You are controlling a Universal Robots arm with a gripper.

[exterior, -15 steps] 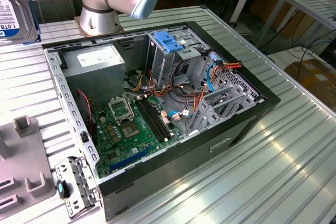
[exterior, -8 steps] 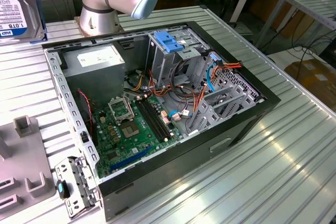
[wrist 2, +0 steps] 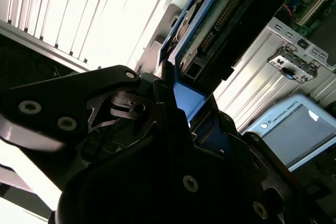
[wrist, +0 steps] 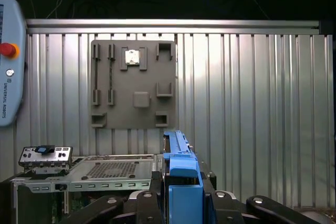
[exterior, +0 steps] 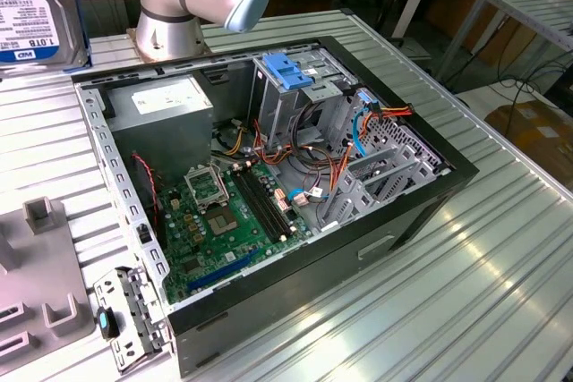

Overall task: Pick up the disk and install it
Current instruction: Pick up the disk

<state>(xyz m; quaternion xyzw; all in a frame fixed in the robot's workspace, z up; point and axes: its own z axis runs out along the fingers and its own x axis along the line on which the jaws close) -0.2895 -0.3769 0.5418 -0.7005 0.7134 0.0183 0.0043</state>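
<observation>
The disk [exterior: 34, 8], silver with a blue and white label, hangs in the air at the exterior view's far upper left, above the table and clear of the open computer case [exterior: 421, 194]. In both wrist views my gripper [wrist: 181, 195] is shut on it. The black fingers [wrist: 149, 203] clamp the disk's blue side rail [wrist: 181, 169]. In the second wrist view the disk [wrist 2: 220, 19] appears edge-on, its circuit board and connector facing out, held by the gripper [wrist 2: 176, 95]. The metal drive cage with a light-blue latch [exterior: 291, 71] stands at the back of the case.
A grey power supply box [exterior: 170, 106] and the motherboard [exterior: 228, 212] lie inside the case among loose cables [exterior: 358, 131]. A grey fixture plate [exterior: 36, 284] and a small metal bracket [exterior: 125, 310] lie beside the case. The arm's base [exterior: 175, 15] stands behind it. A teach pendant [wrist: 9, 61] rests at the table edge.
</observation>
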